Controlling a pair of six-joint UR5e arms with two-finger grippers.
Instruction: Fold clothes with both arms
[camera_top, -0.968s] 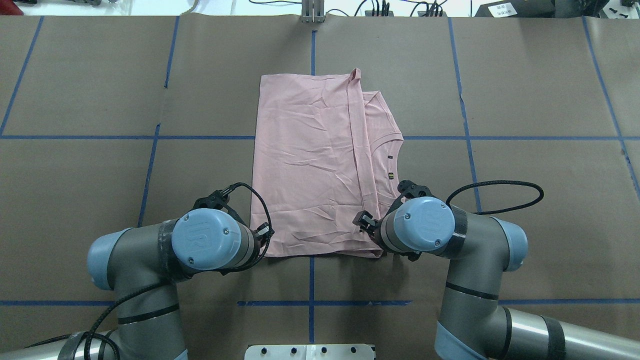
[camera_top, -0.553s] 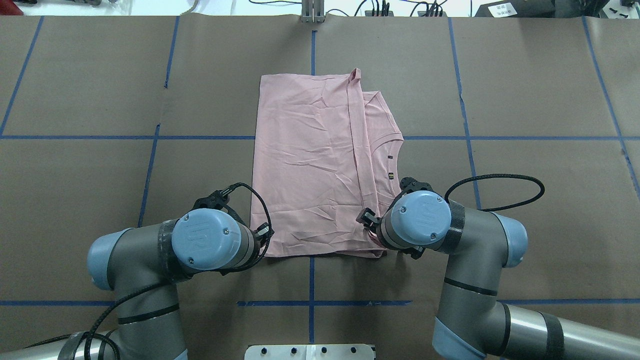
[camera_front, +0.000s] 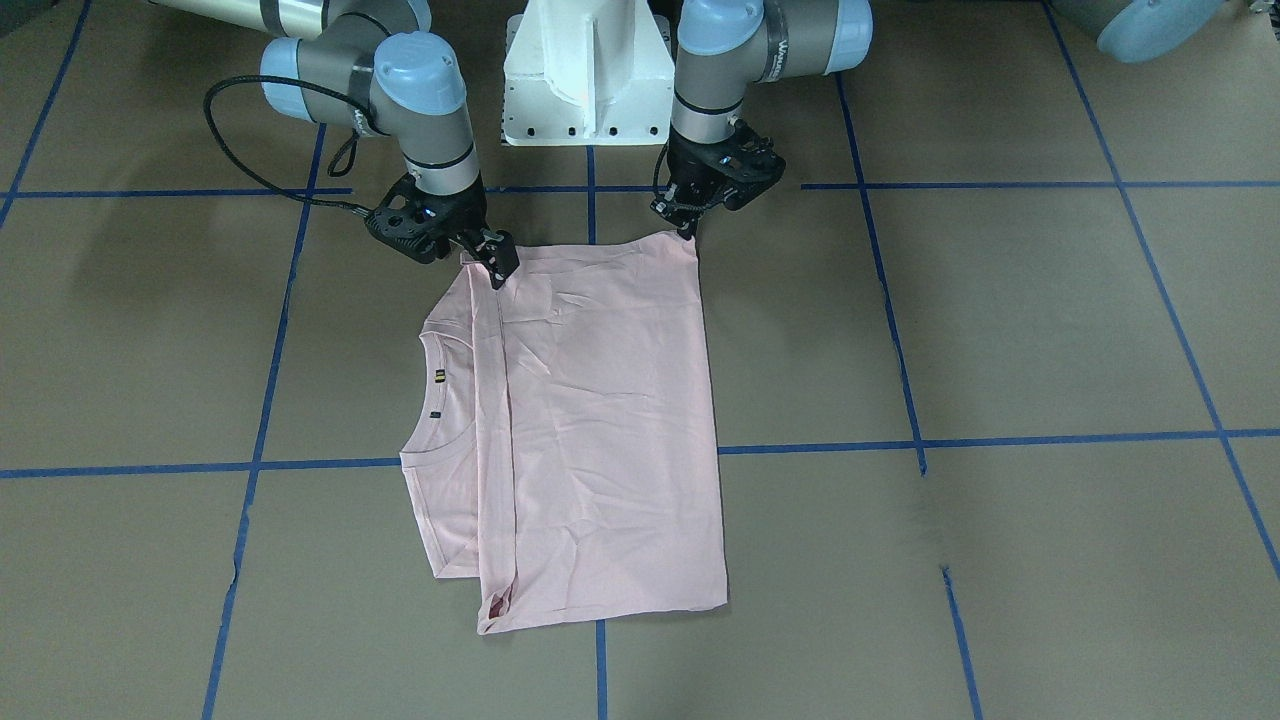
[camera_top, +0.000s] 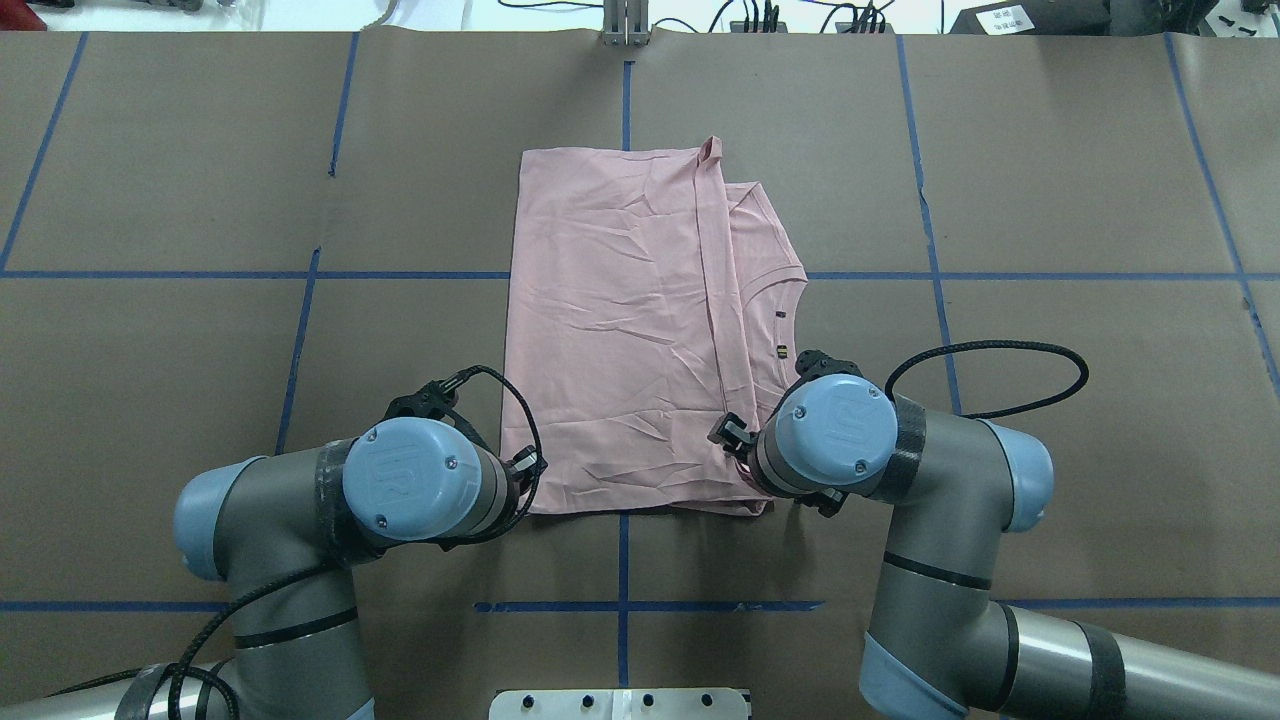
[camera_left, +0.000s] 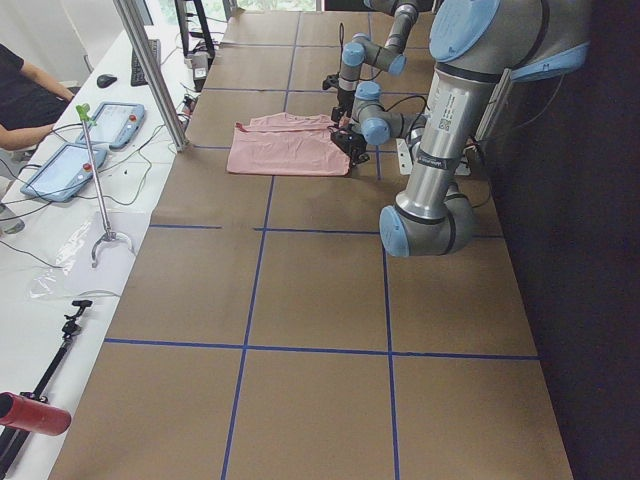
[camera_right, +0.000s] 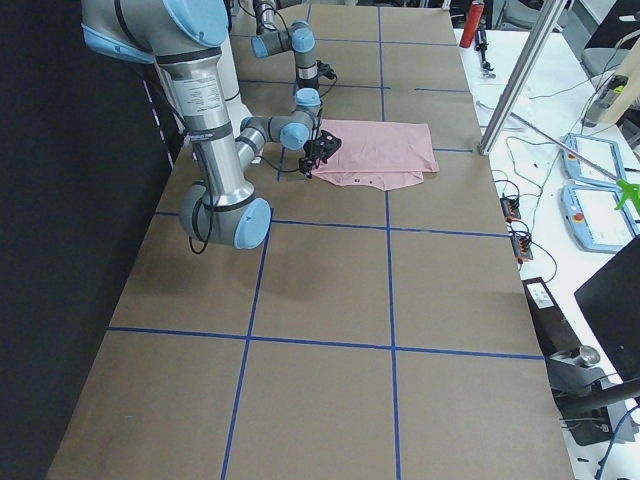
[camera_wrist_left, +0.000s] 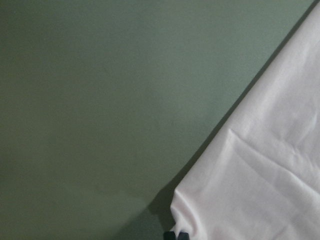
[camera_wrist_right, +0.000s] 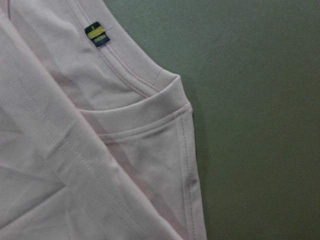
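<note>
Left tool (camera_front: 688, 228): my fingers are drawn together on the near corner of the pale pink short-sleeved cotton T-shirt (camera_front: 600, 420). In the wrist view the cloth puckers into them.
Right tool (camera_front: 497, 264): it is down on the other near corner, beside the fold line. Its fingers stand wide apart, but I cannot tell whether they have cloth.
T-shirt: it lies flat at mid-surface, part-folded, with one panel laid over the body. Its ribbed round collar (camera_front: 428, 398) points to my right.
Surface: brown paper crossed with blue tape lines (camera_front: 1000, 320).
Step in hand: I judge this to be securing both near corners for the crosswise fold.
Next move: close the right-hand pinch, then lift both corners level and together. Carry the near edge over to the far edge, keeping the layers from sliding.
</note>
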